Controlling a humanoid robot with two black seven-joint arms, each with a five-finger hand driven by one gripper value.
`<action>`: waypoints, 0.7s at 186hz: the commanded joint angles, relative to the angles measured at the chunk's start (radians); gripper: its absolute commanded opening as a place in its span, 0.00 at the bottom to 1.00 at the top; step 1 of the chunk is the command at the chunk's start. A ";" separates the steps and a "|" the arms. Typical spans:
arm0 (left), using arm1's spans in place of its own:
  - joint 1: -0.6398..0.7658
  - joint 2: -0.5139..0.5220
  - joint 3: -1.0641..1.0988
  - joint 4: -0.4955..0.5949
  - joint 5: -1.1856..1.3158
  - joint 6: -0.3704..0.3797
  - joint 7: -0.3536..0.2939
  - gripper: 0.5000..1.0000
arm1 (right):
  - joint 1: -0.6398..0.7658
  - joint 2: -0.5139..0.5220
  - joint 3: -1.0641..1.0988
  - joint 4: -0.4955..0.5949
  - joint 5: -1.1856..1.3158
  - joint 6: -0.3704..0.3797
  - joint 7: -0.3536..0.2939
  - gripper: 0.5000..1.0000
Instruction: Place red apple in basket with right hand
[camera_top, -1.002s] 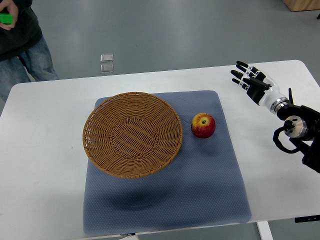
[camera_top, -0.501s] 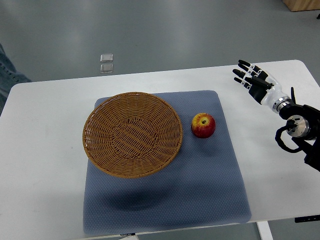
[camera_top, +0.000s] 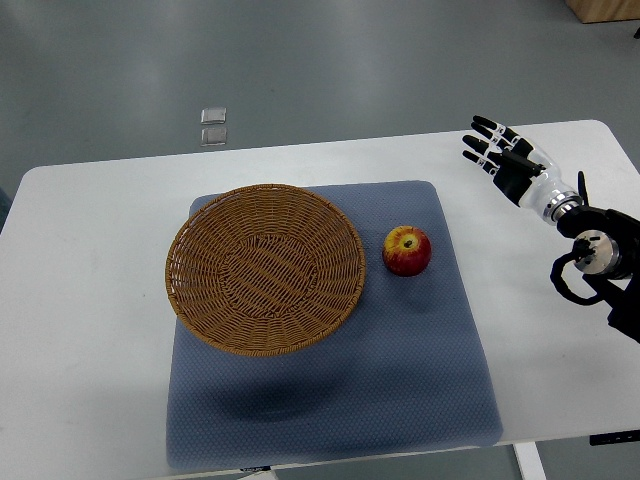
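So the red apple (camera_top: 407, 250) is sitting stem-up on the blue-grey mat (camera_top: 400, 370), just right of center frame, right beside the wicker basket (camera_top: 264, 268) but not in it. Basket's got nothing inside and takes up the mat's left half. Mat lies on the white surface (camera_top: 90, 300). Right hand (camera_top: 503, 160) is well apart from the apple, up in the upper right, fingers spread and holding nothing.

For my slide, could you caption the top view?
Open right hand hovers beyond red apple beside empty basket.
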 joint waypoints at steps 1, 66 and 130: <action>0.000 0.000 0.001 0.000 0.000 0.000 0.000 1.00 | -0.002 -0.003 -0.002 0.001 0.000 0.011 0.001 0.84; 0.000 0.000 0.000 0.001 0.000 0.000 0.000 1.00 | 0.008 -0.003 -0.006 0.005 -0.028 0.031 -0.002 0.84; 0.000 0.000 0.001 0.000 0.000 0.000 0.000 1.00 | 0.038 -0.027 -0.005 0.126 -0.532 0.026 0.022 0.82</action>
